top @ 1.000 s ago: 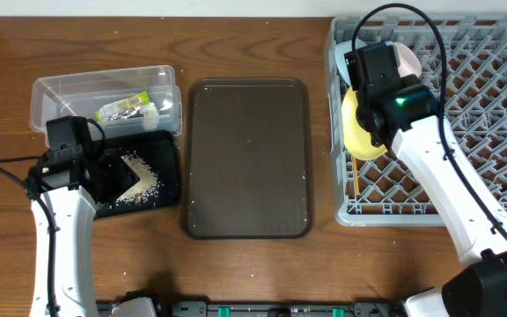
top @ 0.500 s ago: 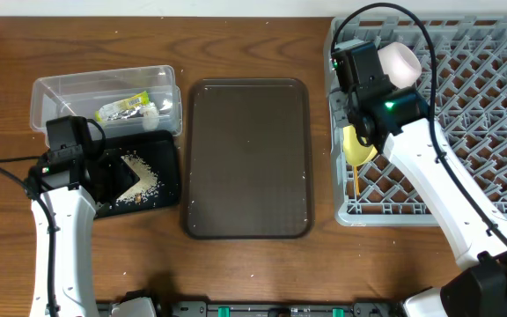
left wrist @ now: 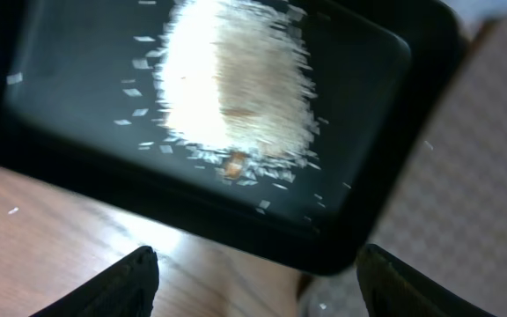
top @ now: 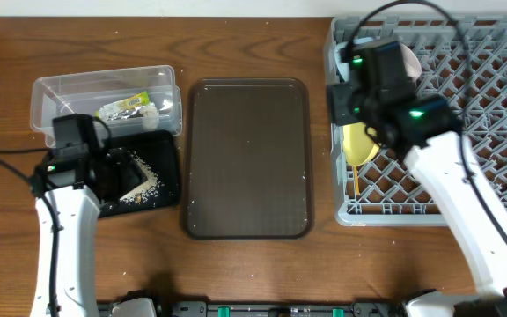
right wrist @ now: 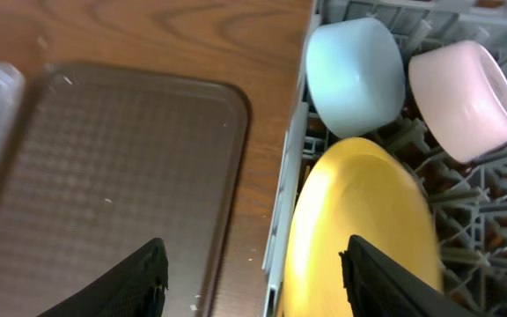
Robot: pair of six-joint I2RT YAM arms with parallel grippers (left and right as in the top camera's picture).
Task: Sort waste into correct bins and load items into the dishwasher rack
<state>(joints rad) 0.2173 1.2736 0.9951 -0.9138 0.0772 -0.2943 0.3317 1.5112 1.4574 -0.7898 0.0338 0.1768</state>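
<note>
Both claws gape wide w/ nothing held: left claw hangs over the black tray near the table's left edge, rice crumbs heaped inside it, while right claw hangs over the rack's left edge. Along that edge the yellow plate stands upright, w/ blue bowl & pale pink cup on their sides in the rack's far-left corner, chopsticks poking out on the plate's near side. At the black tray's far edge the clear tub holds the wrapper & white scrap; brown tray sits mid-table.
</note>
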